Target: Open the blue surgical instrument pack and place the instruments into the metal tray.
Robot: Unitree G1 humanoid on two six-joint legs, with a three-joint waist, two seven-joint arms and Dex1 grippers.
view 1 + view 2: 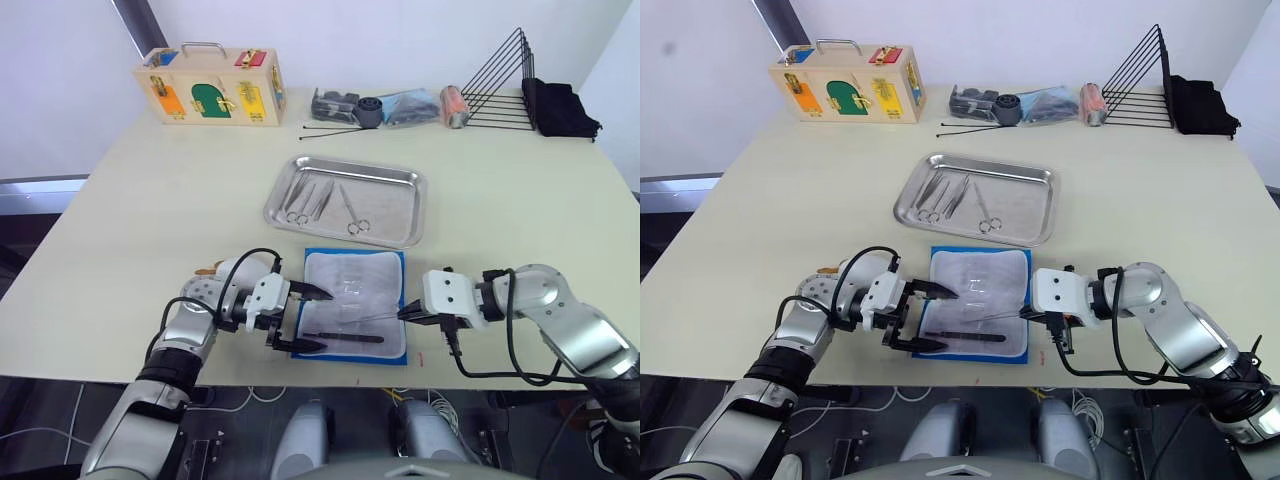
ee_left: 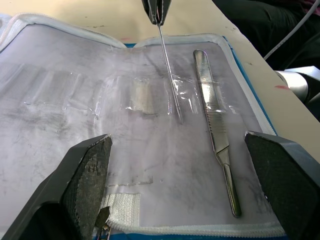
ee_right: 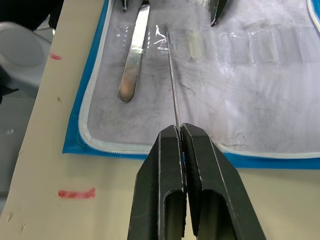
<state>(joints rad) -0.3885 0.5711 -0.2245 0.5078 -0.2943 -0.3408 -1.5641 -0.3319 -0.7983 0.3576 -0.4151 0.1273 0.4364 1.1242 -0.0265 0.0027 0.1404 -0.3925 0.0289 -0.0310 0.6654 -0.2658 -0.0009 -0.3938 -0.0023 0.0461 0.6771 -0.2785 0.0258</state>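
Observation:
The blue surgical instrument pack [image 1: 355, 290] lies unfolded near the table's front edge, grey-white lining up. My left gripper [image 1: 318, 320] is open at the pack's left edge, one finger over the lining and one at its front corner. My right gripper [image 3: 180, 131] sits at the pack's right edge, shut on a thin metal probe [image 3: 172, 85] that reaches across the lining toward a clear sleeve. A silver scalpel handle lies along the front of the lining. Just behind the pack, the metal tray [image 1: 415, 215] holds scissors [image 1: 352, 212] and other instruments [image 1: 305, 200].
At the back of the table stand a wooden latch box [image 1: 212, 85], a black wire rack [image 1: 500, 85] and folded black cloth [image 1: 562, 108]. Small clutter [image 1: 385, 108] and black cable ties [image 1: 330, 128] lie between them. The table's front edge runs just below the pack.

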